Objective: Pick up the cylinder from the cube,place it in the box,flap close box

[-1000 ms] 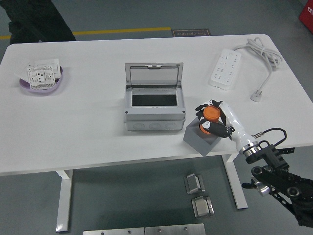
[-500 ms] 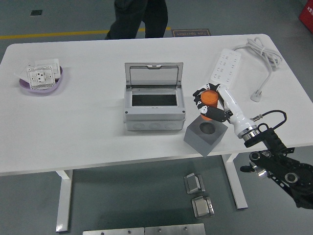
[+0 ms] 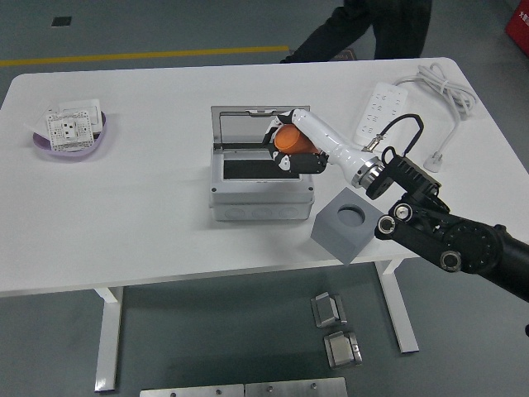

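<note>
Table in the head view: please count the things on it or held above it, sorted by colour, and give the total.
Orange: 1, the cylinder in the right hand
Grey: 2, the box and the cube
White: 2, the power strip and the wall socket
Purple: 1, the bowl
Total: 6

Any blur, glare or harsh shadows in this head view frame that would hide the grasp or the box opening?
Head view: lighting is even and soft, with no glare on the white table. The right hand and orange cylinder are sharp enough to read the grasp. The box interior is dark, so its contents cannot be told. The person at the top edge is dim and slightly blurred.
</note>
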`<state>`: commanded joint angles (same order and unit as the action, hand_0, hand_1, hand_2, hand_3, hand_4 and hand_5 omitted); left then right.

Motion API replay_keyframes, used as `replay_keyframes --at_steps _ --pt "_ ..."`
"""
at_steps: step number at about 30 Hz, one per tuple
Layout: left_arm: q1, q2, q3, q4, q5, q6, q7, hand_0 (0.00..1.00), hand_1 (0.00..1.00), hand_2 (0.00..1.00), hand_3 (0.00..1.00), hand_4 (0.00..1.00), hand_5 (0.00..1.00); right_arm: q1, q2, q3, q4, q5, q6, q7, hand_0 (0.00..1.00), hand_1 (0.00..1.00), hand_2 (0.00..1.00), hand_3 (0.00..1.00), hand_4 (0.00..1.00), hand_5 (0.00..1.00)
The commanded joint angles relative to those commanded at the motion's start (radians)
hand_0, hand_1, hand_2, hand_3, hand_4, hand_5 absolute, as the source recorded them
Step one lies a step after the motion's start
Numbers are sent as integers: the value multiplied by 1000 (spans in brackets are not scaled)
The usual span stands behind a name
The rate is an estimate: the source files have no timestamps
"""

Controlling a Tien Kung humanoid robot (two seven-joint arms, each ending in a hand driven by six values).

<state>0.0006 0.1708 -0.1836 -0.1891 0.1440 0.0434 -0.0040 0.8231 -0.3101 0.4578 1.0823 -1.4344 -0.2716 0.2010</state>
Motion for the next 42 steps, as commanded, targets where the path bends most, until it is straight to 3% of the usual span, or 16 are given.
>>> replay_keyframes --at_steps 9,16,23,24,29,30,35,36,41,42 --pt "-6 10 -19 -1 25 1 8 665 652 538 581 577 217 156 95 -154 -171 19 22 -9 198 204 290 244 2 2" --pt "-8 14 -60 0 67 1 24 665 652 538 581 577 217 203 156 -245 -284 92 51 15 200 205 294 247 2 2" --pt "-9 16 -93 0 101 2 37 665 652 538 581 578 217 217 189 -278 -355 99 84 37 203 208 296 253 2 2" --pt "-10 16 -93 0 101 2 38 665 652 539 581 577 217 218 192 -283 -361 99 84 40 228 260 369 424 2 2" --pt "-13 15 -83 0 93 2 34 665 652 539 581 577 217 220 200 -308 -376 95 70 50 228 260 369 424 2 2" --pt "-13 14 -82 0 92 2 34 665 652 538 581 578 218 219 201 -312 -377 94 68 51 364 487 605 832 395 81" --pt "-13 14 -81 0 93 1 34 665 652 538 581 578 218 217 204 -326 -381 92 58 59 364 487 605 832 395 81" --pt "-13 14 -80 0 93 1 34 665 652 538 581 578 218 216 203 -327 -382 92 57 60 366 498 637 934 581 102" --pt "-16 13 -74 0 90 1 32 665 652 538 581 578 218 215 201 -330 -390 95 57 68 366 498 637 934 581 102" --pt "-16 13 -72 0 88 1 31 665 652 537 581 577 218 214 201 -330 -391 95 56 69 366 481 640 952 682 164"
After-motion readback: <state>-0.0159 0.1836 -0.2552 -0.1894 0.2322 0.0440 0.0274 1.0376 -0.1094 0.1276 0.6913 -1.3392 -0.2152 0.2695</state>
